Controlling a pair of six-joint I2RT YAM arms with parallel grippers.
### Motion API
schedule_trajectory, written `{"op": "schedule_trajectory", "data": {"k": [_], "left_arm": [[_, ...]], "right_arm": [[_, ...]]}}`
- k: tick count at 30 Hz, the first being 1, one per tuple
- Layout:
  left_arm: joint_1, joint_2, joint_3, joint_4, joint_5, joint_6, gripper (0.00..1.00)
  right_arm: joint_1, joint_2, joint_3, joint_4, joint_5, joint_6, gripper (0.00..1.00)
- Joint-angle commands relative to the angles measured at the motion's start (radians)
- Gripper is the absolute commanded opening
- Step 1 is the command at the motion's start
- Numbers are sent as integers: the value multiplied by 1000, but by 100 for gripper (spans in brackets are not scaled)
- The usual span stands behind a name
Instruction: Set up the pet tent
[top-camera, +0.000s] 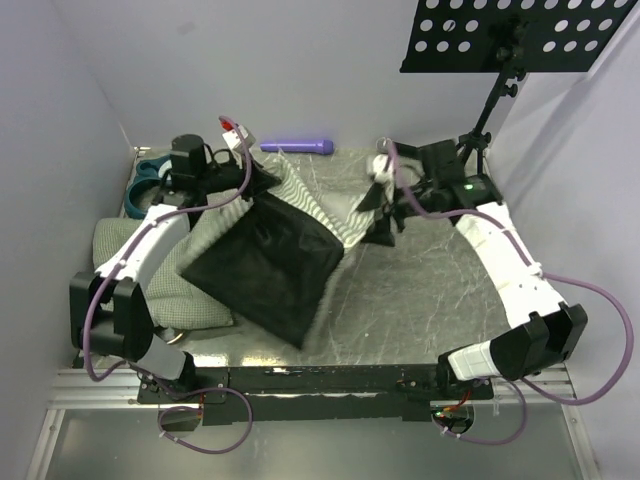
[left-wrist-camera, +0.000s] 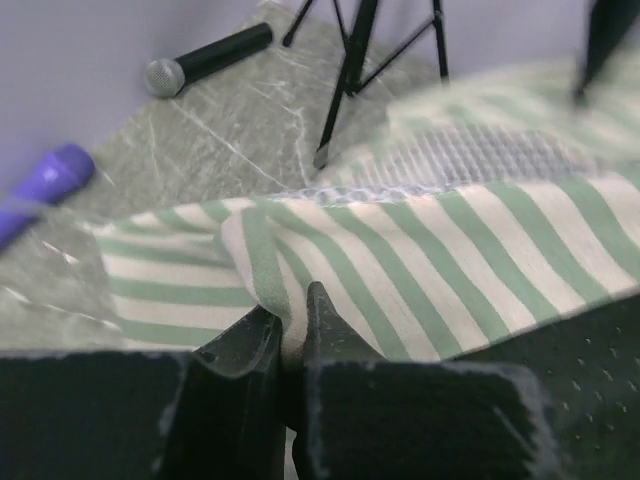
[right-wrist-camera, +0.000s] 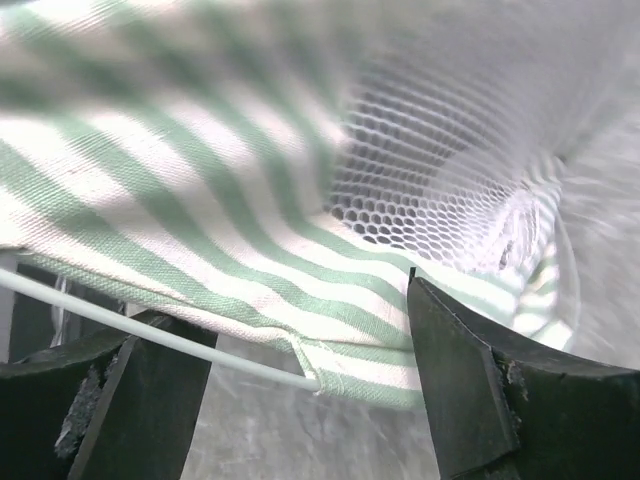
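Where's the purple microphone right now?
The purple microphone lies by the back wall, left of centre in the top view, behind the green-and-white striped pet tent.

The pet tent (right-wrist-camera: 200, 150) is blurred in the right wrist view. The purple microphone (left-wrist-camera: 55, 175) runs off the left wrist view's edge. The tent partly hides the cushion (top-camera: 195, 305).

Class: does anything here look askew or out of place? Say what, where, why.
The pet tent sags tilted and unformed left of centre, black lining outward, overlapping the cushion. The left gripper pinches its striped edge; a thin white pole shows bare below the hem between the right gripper's open jaws.
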Motion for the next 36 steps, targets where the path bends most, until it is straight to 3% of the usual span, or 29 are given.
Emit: {"op": "schedule_trajectory", "data": {"k": [1,3,5,7,10,13,18,21,24,27,30,36], "left_arm": [[-1,-65,144,-319,256,384,1],[3,-52,203,-434,278,464,1],[16,-38,246,-476,273,478,1],[42,-27,260,-386,276,385,1],[62,0,322,-338,264,369,1],[65,91,465,-393,296,375,1],[66,259,825,-699,380,487,1],[66,332,957,-719,435,368,1],[65,289,848,-559,471,217,1],[53,196,662,-458,486,192,1],[0,145,584,-557,500,286,1],[-70,161,609,-873,453,575,1]], "right_arm": [[-79,-44,117,128,-39,246,82],[-110,-24,172,110,-48,246,84],[-109,-7,223,-60,-45,85,88],[-105,-2,202,-194,-37,-66,97],[-98,-48,93,-283,-59,-180,97],[-25,-122,-2,-187,-25,-113,96],[-1,-180,-21,-50,-22,99,97],[-42,-182,28,-7,-36,194,97],[-81,-199,62,112,16,325,97],[-118,-220,63,376,117,569,97],[-147,-182,152,536,162,704,95],[-148,-4,445,612,174,810,92]]}}
